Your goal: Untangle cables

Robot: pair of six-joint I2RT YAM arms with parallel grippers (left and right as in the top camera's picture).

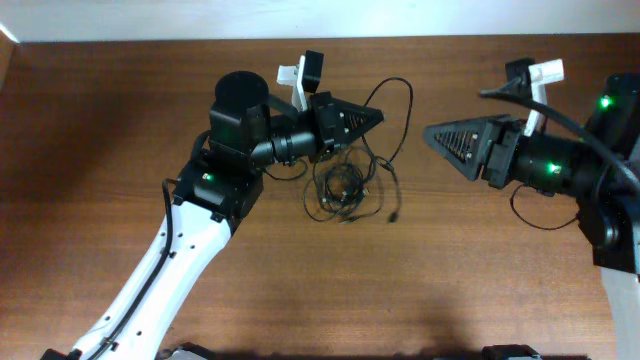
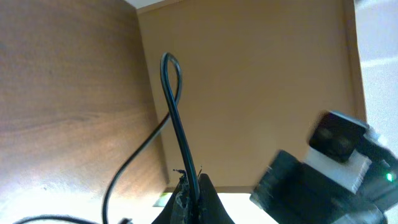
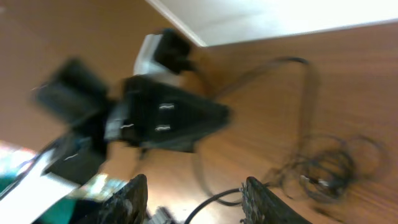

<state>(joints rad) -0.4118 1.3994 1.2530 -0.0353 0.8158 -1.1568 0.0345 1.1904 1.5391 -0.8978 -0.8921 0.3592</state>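
The cables [image 1: 342, 188] lie as a small knotted bundle of thin black cords on the table's middle, with one long loop [image 1: 403, 100] arching up and right. My left gripper [image 1: 376, 117] points right, above the bundle, and is shut on one cord. In the left wrist view that cable [image 2: 176, 118] rises as a narrow loop from the closed left gripper [image 2: 193, 190]. My right gripper [image 1: 432, 132] faces it from the right, apart from it. In the blurred right wrist view the right gripper [image 3: 196, 196] is open, the bundle [image 3: 329, 167] lies to its right, and a black cord [image 3: 217, 200] crosses low between its fingers.
The wooden table [image 1: 120, 120] runs to a back edge at the top. The two arms face each other closely over the centre. The right arm's own thick cable [image 1: 545, 105] hangs over its wrist. A loose plug end [image 1: 394, 215] lies right of the bundle.
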